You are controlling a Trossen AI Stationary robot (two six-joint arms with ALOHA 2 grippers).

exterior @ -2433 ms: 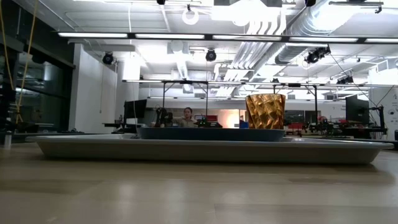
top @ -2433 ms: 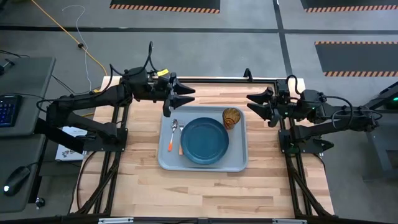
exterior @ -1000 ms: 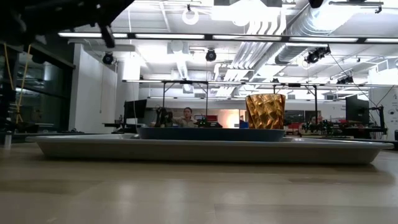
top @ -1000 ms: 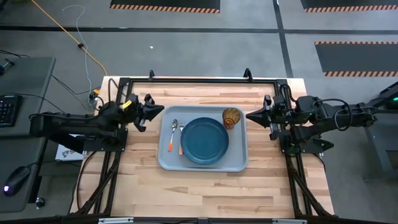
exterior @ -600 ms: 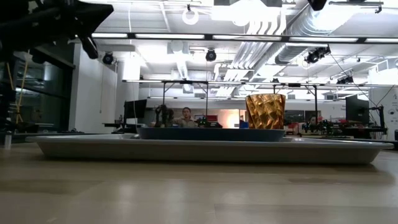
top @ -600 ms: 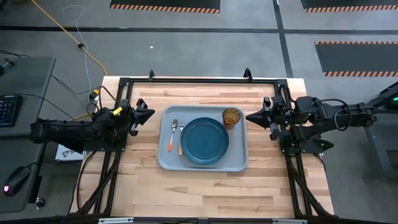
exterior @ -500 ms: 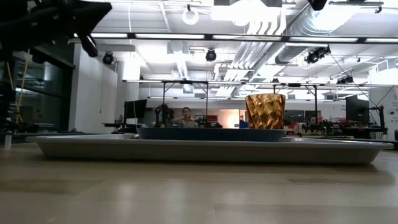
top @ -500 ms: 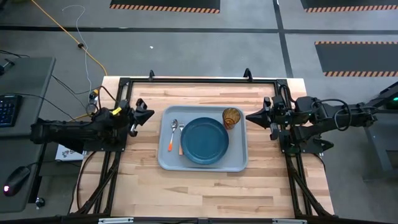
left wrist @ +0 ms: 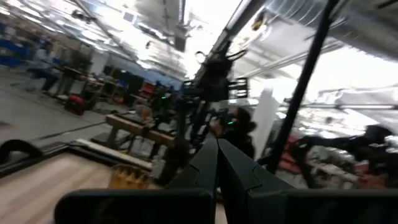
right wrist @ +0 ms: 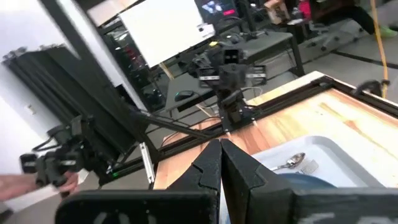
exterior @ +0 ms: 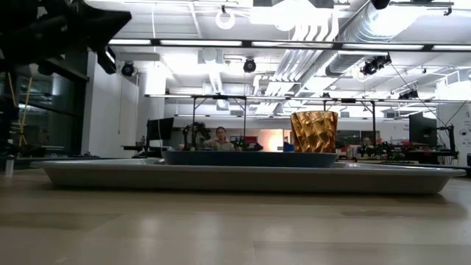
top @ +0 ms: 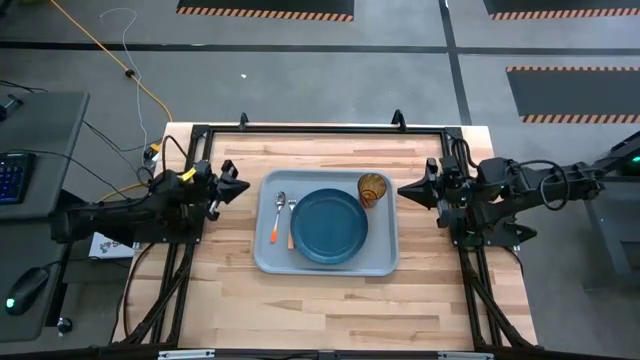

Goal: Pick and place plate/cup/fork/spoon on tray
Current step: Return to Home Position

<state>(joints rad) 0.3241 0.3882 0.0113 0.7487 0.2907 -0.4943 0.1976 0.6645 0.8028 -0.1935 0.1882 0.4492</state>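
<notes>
The grey-blue tray (top: pixel 382 252) lies mid-table. On it rest the dark blue plate (top: pixel 329 227), the amber cup (top: pixel 372 188) upright at its far right corner, and the spoon (top: pixel 277 216) and fork (top: pixel 291 206) by its left rim. The low view shows the tray (exterior: pixel 110 175), plate (exterior: pixel 250 157) and cup (exterior: pixel 314 131) edge-on. My left gripper (top: pixel 243 186) hangs shut just left of the tray, pointing at it. My right gripper (top: pixel 402 190) hangs shut just right of the cup. Both wrist views show shut fingers, left (left wrist: pixel 217 152) and right (right wrist: pixel 219 152), holding nothing.
A black frame rail (top: pixel 320 130) runs around the table's far and side edges. Bare wood (top: pixel 330 310) lies between the tray and the near edge. A side desk with a keyboard (top: pixel 8 175) stands left of the table. A person (exterior: pixel 219 137) sits far off in the room.
My left gripper has drawn back from the tray's far left corner toward the table's left edge, closing and holding nothing. Everything on the tray has stayed where it was.
</notes>
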